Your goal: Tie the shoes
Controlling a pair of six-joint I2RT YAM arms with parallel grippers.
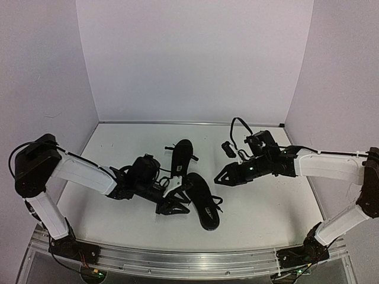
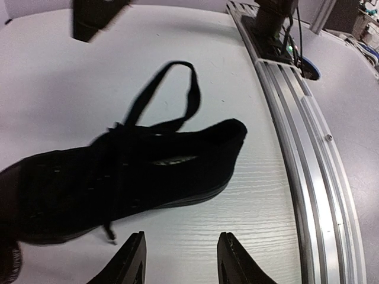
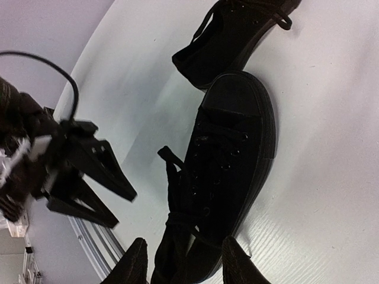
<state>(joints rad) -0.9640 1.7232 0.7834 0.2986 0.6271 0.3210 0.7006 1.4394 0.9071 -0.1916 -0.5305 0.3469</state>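
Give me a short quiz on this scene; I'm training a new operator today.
1. True or false: the left pincer holds one of the shoes.
2. The right pincer is: A open and empty, B shut, C out of view.
3. How many shoes lie on the table?
Key: 1 false; 2 A; 3 two.
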